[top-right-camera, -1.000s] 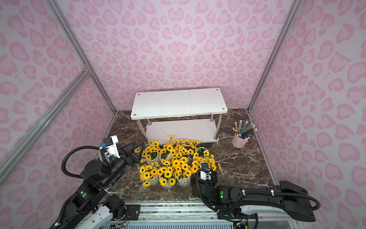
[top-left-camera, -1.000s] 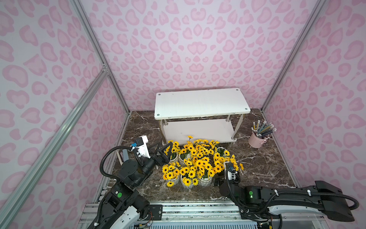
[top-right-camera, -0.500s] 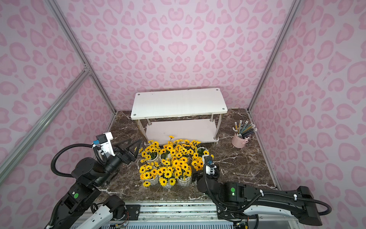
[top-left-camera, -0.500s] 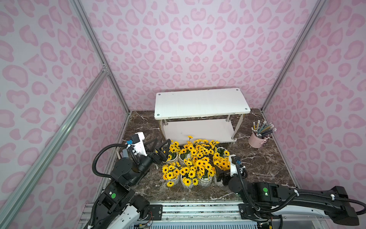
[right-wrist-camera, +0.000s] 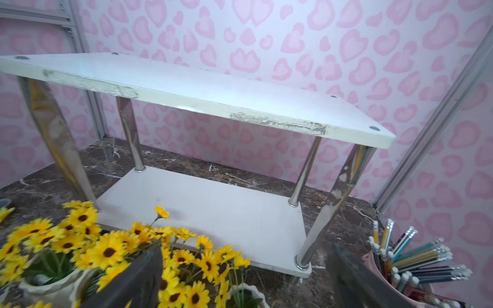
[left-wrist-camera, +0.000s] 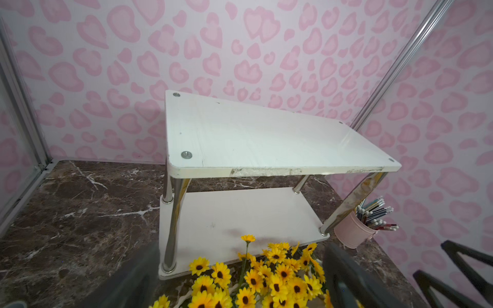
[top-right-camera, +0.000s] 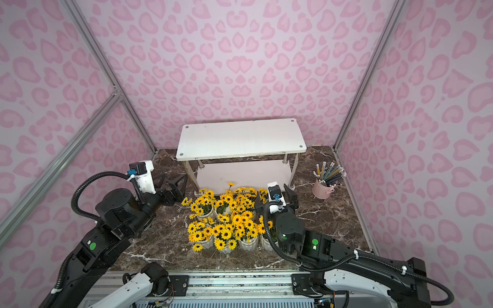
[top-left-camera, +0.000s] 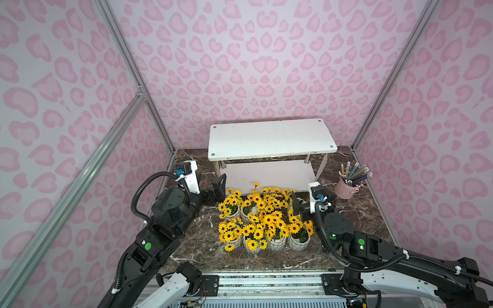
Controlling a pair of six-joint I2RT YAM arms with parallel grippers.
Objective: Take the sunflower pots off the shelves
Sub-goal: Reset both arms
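Overhead, in both top views, a tight cluster of sunflower pots [top-left-camera: 262, 221] stands on the dark marble tabletop [top-left-camera: 205, 240], just in front of the white two-tier shelves [top-left-camera: 269, 138] and off them. Yellow blooms cover most of the white ribbed pot bodies. Four pots show along the near row and two more behind; the rest are hidden, so the pots cannot be counted. From above, the upper shelf board hides the back of the lower tier. The wrist views show that tier as plain white board, and chipped patches along the upper board's front edge.

The left gripper [top-right-camera: 173, 182] hovers beside the cluster's far-left corner, near a chrome shelf leg, its fingers spread and gripping nothing. In the left wrist view those fingers [left-wrist-camera: 346, 277] are blurred and cut off at the picture's edge.

The right gripper [top-left-camera: 312, 201] sits at the cluster's far-right corner, between the flowers and a pink bucket of pencils [top-left-camera: 345, 189]. Its fingers stand wide apart and hold nothing; whether one brushes the petals cannot be told. In the right wrist view both fingers [right-wrist-camera: 133, 280] are dark, blurred and cut off, one over the blooms, the other over the bucket.
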